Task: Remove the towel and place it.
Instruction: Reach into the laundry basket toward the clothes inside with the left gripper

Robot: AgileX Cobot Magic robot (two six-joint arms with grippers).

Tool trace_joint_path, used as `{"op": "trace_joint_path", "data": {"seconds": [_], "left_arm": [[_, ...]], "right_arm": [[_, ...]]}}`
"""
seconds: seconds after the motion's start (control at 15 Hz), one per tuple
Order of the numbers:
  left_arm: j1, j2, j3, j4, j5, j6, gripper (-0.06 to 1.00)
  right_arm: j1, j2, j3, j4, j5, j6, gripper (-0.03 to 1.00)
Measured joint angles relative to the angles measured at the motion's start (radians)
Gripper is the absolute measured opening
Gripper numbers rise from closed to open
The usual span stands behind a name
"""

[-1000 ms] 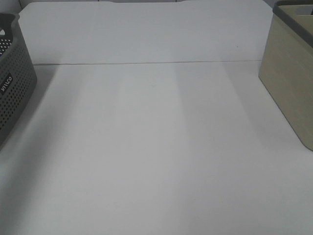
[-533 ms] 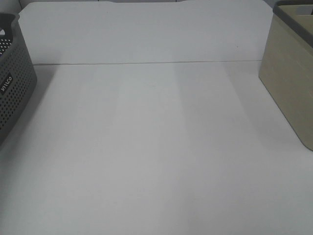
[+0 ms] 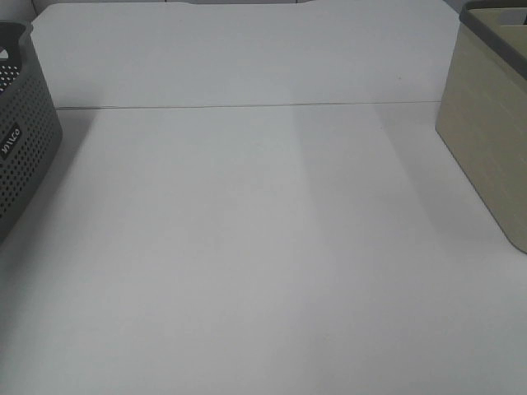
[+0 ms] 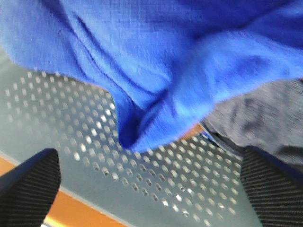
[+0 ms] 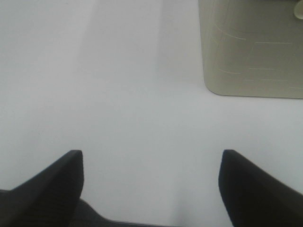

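The royal-blue plush towel (image 4: 156,61) fills the left wrist view, bunched and folded inside the grey perforated basket (image 4: 94,142). My left gripper (image 4: 149,189) is open, its two dark ribbed fingertips (image 4: 28,184) spread wide just short of the towel's hanging fold, not touching it. A dark grey cloth (image 4: 265,118) lies beside the towel. My right gripper (image 5: 151,184) is open and empty above the bare white table (image 5: 118,94). Neither gripper nor the towel shows in the exterior high view.
The grey perforated basket (image 3: 20,140) stands at the table's left edge. A beige bin (image 3: 490,132) with a dark rim stands at the right edge; it also shows in the right wrist view (image 5: 251,47). The white table (image 3: 263,247) lies between them.
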Motion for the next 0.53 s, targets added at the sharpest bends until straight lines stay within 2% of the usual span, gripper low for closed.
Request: {"op": "trace_joint_path", "data": {"seconds": [0.33,0.53], "left_arm": [[-0.036,0.130,-0.027,0.010,-0.023,0.035,0.94],[-0.040,0.140,-0.027,-0.038,-0.019,0.035,0.86]], "right_arm": [[0.000,0.000,0.000,0.000,0.000,0.000,0.77],[0.000,0.000,0.000,0.000,0.000,0.000,0.77]]}}
